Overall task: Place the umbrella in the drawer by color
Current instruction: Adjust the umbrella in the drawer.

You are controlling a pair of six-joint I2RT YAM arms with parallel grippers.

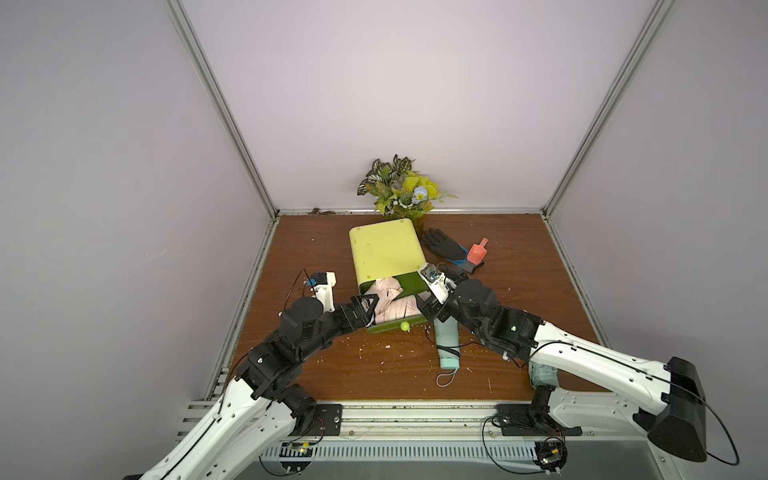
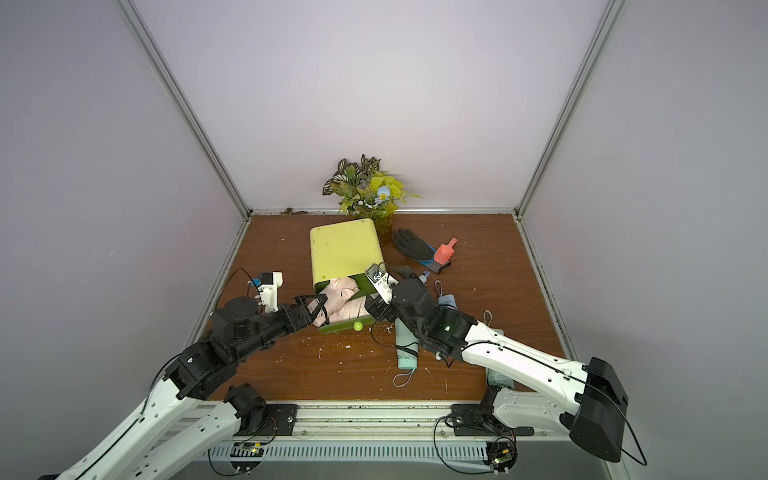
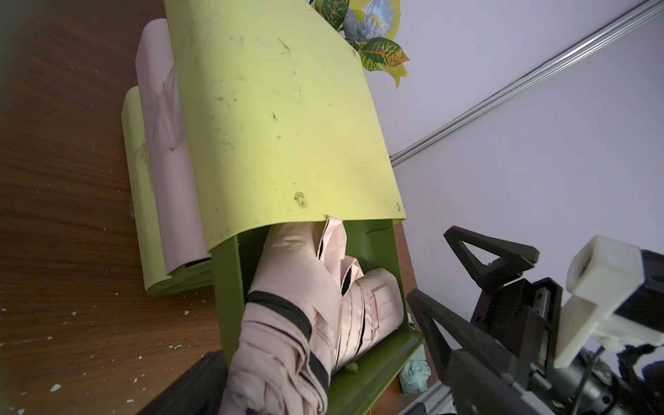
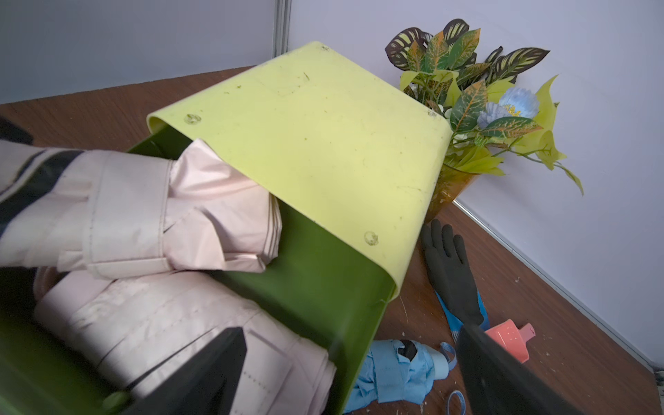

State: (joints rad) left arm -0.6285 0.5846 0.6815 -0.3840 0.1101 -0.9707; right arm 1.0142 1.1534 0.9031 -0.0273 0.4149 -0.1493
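1. The left gripper [image 1: 366,309] has its jaws wide apart, set either side of the near end of a banded pink umbrella [image 3: 287,323]. Nothing is clamped.
2. The right gripper [image 4: 354,336] is equally wide and sits astride the right wall of the green drawer [image 4: 316,280]. One finger is inside above a second pink umbrella [image 4: 172,316], the other outside above a blue umbrella [image 4: 391,370]. It holds nothing.
3. The drawer stands open from the yellow cabinet [image 1: 384,249] and contains both pink umbrellas. The banded one's near end crosses above the left wall.
4. A mint umbrella [image 1: 448,347] lies on the table [image 1: 374,374] just beside the drawer's right front corner, under the right wrist.
5. A pale green umbrella [image 1: 542,374] lies partly hidden beneath the right arm.
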